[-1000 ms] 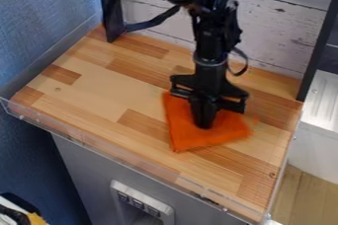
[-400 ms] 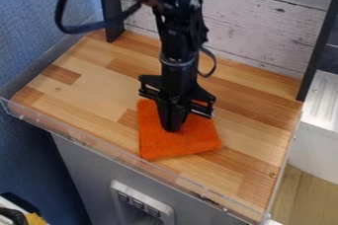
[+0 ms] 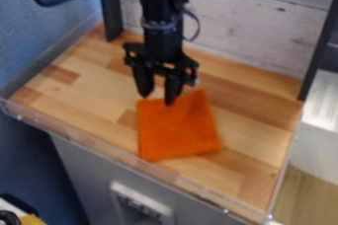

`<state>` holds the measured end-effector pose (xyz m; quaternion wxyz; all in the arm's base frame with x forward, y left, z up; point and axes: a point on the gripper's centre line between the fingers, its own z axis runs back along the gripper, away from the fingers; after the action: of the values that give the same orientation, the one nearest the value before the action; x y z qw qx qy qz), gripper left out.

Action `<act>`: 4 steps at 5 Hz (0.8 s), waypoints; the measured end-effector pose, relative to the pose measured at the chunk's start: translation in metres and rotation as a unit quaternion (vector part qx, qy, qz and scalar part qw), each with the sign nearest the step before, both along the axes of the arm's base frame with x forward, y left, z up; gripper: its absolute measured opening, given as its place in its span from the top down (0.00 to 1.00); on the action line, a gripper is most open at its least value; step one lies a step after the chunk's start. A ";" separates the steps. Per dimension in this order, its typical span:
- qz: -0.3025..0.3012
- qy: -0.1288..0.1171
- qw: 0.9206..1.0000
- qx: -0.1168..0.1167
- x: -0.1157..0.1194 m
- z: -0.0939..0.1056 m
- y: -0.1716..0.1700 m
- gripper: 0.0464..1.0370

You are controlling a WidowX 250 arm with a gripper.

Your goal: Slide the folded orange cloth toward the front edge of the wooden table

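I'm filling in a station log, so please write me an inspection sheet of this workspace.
Surface: butcher-block worktop, clear rim along the near edge.
Things handled: orange cloth lying mostly flat on the wood.
Clutter: yellow item at the lower-left corner, off the worktop; cut off, can't identify.
Gripper: black gripper at the cloth's far edge, jaws parted, holding nothing.
Cables: thick black cable looping at upper left; thin loop beside the arm.
Surroundings: whitish boards behind, blue wall at left.

Lighting moderately bright, diffuse; the white surface (image 3: 319, 142) at right reads brightest. Small glints on the clear rim (image 3: 86, 140); blue wall (image 3: 26, 155) dim at lower left.
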<state>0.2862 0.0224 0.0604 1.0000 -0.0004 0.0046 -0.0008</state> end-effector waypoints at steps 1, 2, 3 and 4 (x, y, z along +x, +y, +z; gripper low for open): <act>-0.002 -0.014 1.000 -0.001 0.014 0.020 0.018 0.04; -0.001 -0.027 1.000 0.000 0.028 0.037 0.035 0.04; -0.004 -0.027 1.000 -0.001 0.040 0.043 0.044 0.04; -0.007 -0.020 1.000 -0.003 0.049 0.049 0.051 0.04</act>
<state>0.3353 0.0735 0.1093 0.9998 -0.0037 -0.0159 -0.0083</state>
